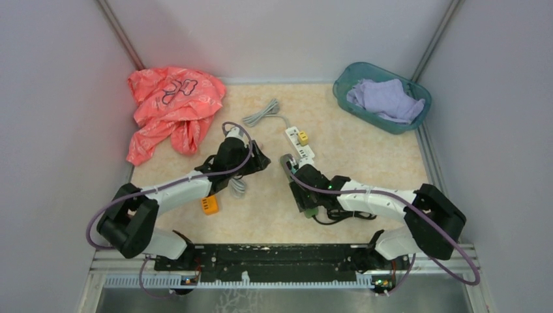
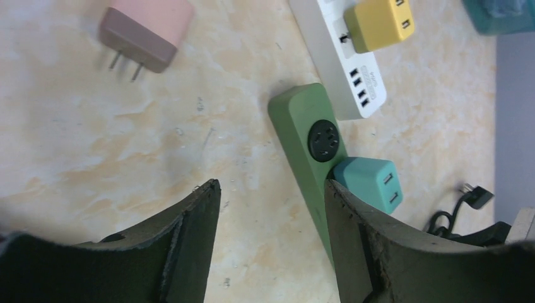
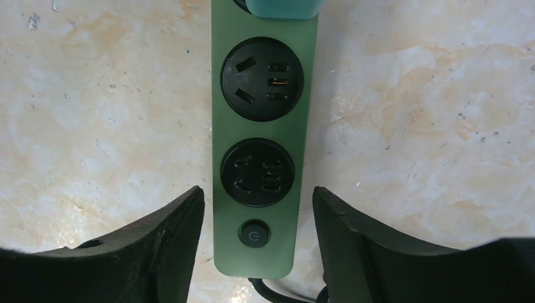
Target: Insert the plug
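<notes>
A green power strip [image 3: 262,158] lies on the table with a teal plug [image 2: 369,183] seated in one of its sockets. My right gripper [image 3: 258,192] is open and straddles the strip's switch end, its fingers clear of both sides. My left gripper [image 2: 271,189] is open and empty just left of the strip; its right finger [image 2: 353,233] is close to the strip's edge, below the teal plug. A pink plug [image 2: 145,35] lies loose on the table, prongs out. In the top view both grippers [image 1: 264,162] [image 1: 293,176] are apart near the table's middle.
A white power strip [image 1: 300,145] carrying a yellow plug [image 1: 303,137] lies just beyond the green one, its grey cable [image 1: 261,114] coiled behind. An orange plug [image 1: 210,206] sits by the left arm. Red bag [image 1: 173,107] back left; teal basket [image 1: 345,81] with purple cloth back right.
</notes>
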### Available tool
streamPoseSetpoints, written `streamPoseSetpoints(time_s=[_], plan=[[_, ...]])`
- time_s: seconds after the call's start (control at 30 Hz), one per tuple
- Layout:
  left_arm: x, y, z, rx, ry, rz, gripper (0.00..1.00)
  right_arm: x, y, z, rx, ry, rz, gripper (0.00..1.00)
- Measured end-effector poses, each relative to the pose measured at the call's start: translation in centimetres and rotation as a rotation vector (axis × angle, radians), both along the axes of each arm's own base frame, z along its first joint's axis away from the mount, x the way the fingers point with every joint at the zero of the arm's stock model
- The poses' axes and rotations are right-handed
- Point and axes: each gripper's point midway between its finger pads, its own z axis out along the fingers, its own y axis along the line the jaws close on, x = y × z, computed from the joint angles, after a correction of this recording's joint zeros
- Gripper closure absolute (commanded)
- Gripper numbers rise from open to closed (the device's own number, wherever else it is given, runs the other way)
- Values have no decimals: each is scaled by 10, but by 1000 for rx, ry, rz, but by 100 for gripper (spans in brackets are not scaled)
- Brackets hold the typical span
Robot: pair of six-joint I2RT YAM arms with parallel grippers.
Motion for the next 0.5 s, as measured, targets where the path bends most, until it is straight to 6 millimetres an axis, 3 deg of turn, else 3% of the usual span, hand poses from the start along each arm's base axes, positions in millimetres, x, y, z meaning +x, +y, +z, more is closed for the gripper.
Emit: streamPoseSetpoints(time_s=[0.2, 0.5], plan=[[4, 24, -1, 94, -22, 53, 29, 1, 4, -12, -15, 12, -6, 57], [19, 51, -11, 178, -12, 101, 28, 12, 7, -12, -72, 2, -16, 67]])
